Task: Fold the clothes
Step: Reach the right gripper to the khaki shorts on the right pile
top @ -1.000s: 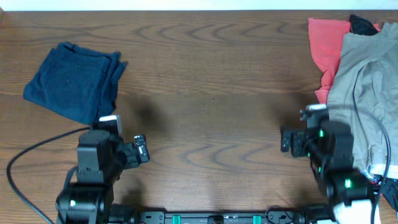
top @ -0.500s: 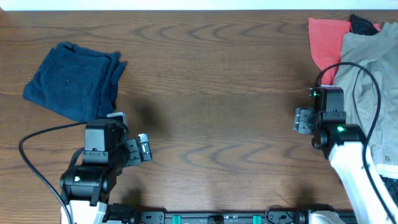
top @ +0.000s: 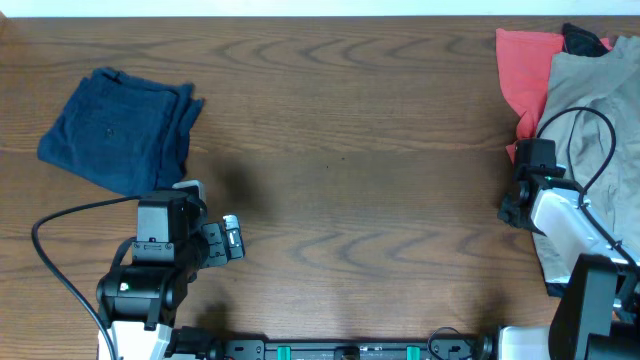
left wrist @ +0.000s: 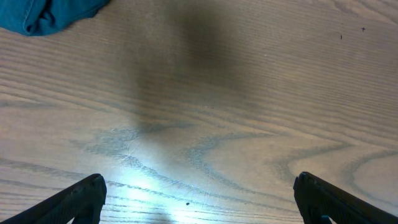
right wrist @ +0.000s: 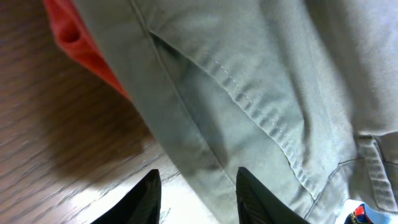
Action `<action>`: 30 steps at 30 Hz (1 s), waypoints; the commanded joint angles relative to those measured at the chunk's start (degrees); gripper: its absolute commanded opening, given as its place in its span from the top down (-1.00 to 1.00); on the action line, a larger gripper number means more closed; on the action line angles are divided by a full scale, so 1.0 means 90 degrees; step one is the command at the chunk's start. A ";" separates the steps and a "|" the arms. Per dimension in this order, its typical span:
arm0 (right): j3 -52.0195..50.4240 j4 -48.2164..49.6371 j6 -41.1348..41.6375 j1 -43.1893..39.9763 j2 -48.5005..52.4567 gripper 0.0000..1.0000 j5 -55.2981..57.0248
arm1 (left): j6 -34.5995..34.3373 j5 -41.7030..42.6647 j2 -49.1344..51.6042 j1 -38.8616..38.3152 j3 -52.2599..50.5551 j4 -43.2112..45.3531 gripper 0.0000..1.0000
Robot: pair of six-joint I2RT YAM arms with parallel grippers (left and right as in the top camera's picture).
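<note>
The clothes lie in two places. A folded navy garment (top: 118, 130) (left wrist: 43, 12) sits at the far left. At the right edge is a pile: khaki trousers (top: 590, 110) (right wrist: 261, 74) over a red garment (top: 525, 70) (right wrist: 81, 43), with a black one (top: 582, 40) behind. My right gripper (top: 512, 208) (right wrist: 198, 186) straddles the trousers' left hem. One finger is over bare wood, the other over cloth, with a gap still between them. My left gripper (top: 232, 240) (left wrist: 199, 196) hangs wide open over bare table, holding nothing.
The wooden table (top: 340, 150) stretches between the navy garment and the pile. Black cables loop from both arms, one over the khaki cloth (top: 600, 140). The arm bases stand along the front edge.
My right arm swung right and away from me to the khaki hem, and its jaws narrowed from wide open. The left arm shifted slightly, then held still, open.
</note>
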 commanded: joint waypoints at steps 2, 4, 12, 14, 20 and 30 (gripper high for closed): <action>0.0075 0.0061 0.0112 -0.0231 0.0087 0.28 0.0185 | -0.0063 0.0017 0.0022 0.0027 0.0124 -0.0015 -0.95; 0.0073 0.0068 0.0226 -0.0325 0.0112 0.28 0.0180 | -0.0063 0.0017 0.0022 0.0027 0.0124 -0.0017 -0.96; 0.0024 0.0126 0.0316 -0.0389 0.0146 0.29 0.0104 | -0.0063 0.0017 0.0022 0.0027 0.0124 -0.0015 -0.96; 0.0024 0.0126 0.0316 -0.0389 0.0146 0.29 0.0022 | -0.0063 0.0017 0.0022 0.0027 0.0124 -0.0015 -0.96; -0.0024 0.0163 0.0316 -0.0391 0.0146 0.62 -0.0012 | -0.0063 0.0017 0.0022 0.0027 0.0124 -0.0015 -0.96; 0.0134 0.0097 0.0313 -0.0391 0.0063 0.98 -0.0583 | -0.0063 0.0017 0.0022 0.0027 0.0124 -0.0010 -0.96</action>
